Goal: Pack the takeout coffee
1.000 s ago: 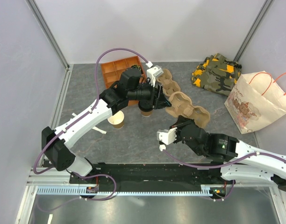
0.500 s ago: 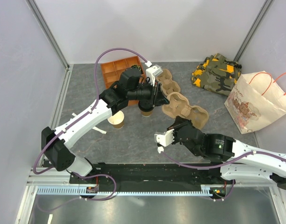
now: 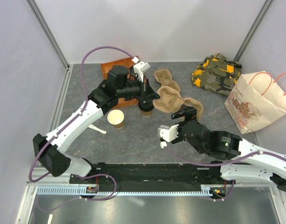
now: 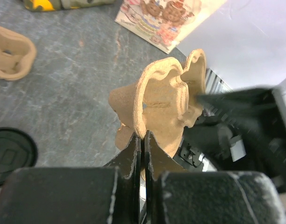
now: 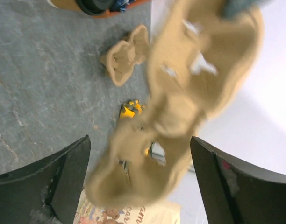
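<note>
Lidless cup (image 3: 116, 118) sits where it was 1 s ago, on the worktop (image 3: 133, 137) left of center. My L arm has swung back and left and now covers more of the orange tray (image 3: 109, 71). L end effector (image 4: 140, 140) was part open over the cup area; now its fingers are pressed together, clamped on the rim of the pulp carrier (image 3: 173, 99). Takeout coffee (image 3: 146, 108) hasn't moved: upright on the worktop w/ black lid on, just near-side of my L end effector, at the carrier's left end and not in any pocket. The carrier has shifted left and back vs. before; L wrist view shows it tipped up on edge, off the worktop. 2nd carrier piece (image 3: 164, 77) is unmoved behind it. My R end effector (image 3: 188, 113) is still by the carrier's right end, fingers spread wide apart; touching or not, can't tell, wrist view is blurred. Camo cloth (image 3: 217, 72) and paper bag (image 3: 260, 100) are same as before at far right.
</note>
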`<action>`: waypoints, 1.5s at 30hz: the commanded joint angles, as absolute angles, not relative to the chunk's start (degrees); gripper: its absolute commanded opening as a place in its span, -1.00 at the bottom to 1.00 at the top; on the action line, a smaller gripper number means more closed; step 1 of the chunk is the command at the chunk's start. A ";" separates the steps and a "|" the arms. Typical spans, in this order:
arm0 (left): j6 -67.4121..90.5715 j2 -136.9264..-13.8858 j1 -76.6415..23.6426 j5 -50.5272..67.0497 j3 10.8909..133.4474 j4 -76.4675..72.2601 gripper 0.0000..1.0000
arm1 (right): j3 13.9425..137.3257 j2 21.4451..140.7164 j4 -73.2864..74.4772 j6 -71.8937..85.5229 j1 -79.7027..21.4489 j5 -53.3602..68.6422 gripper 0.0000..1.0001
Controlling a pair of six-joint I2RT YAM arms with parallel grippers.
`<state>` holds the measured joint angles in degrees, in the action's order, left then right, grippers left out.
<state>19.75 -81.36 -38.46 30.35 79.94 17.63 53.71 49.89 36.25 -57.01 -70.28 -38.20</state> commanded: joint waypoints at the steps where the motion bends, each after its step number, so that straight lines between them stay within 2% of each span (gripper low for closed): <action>1: 18.37 -77.61 -36.22 32.78 78.14 18.28 -0.96 | 61.69 45.97 42.43 -51.07 -66.20 -37.54 0.96; 3: 17.67 -76.21 -34.63 33.48 77.00 18.46 -0.96 | 65.10 44.48 43.76 -47.91 -63.39 -34.81 0.96; 8: 16.00 -74.01 -33.93 34.10 74.98 18.81 -0.96 | 72.41 42.98 46.49 -42.64 -49.06 -31.03 0.96; 14: 17.23 -72.86 -34.01 35.59 72.95 17.49 -0.96 | 85.06 48.94 52.11 -33.06 -36.48 -31.19 0.95; 17: 18.19 -73.30 -34.01 36.56 73.39 16.79 -0.96 | 90.51 56.76 57.47 -26.91 -32.44 -29.02 0.96; 20: 19.16 -73.74 -34.01 37.35 74.00 16.44 -0.96 | 99.11 65.89 61.50 -22.86 -23.49 -17.26 0.95; 22: 19.60 -73.74 -34.01 37.62 74.00 16.35 -0.96 | 111.75 77.30 68.77 -21.54 -13.69 -8.49 0.96; 23: 19.60 -73.57 -34.01 37.62 73.92 16.35 -0.96 | 116.67 81.00 70.99 -20.92 -10.32 -0.43 0.96; 24: 19.60 -73.30 -34.01 37.70 73.74 16.26 -0.96 | 126.99 87.82 73.02 -21.09 -7.50 3.48 0.95; 27: 19.42 -71.90 -34.01 37.44 72.08 15.82 -0.96 | 142.06 96.73 77.95 -24.51 -0.45 8.08 0.96; 33: 19.42 -70.22 -34.01 38.05 69.79 15.21 -0.96 | 140.47 95.81 75.33 -29.62 16.94 16.85 0.95; 36: 19.34 -70.31 -34.01 38.76 70.40 15.12 -0.96 | 136.34 93.44 70.94 -30.76 30.71 21.69 0.95; 42: 20.13 -70.31 -34.01 39.46 70.05 14.94 -0.96 | 132.28 91.85 66.64 -32.87 44.01 25.84 0.93; 45: 20.04 -69.87 -34.01 39.46 68.65 14.59 -0.96 | 131.66 91.93 64.34 -34.19 46.49 24.97 0.90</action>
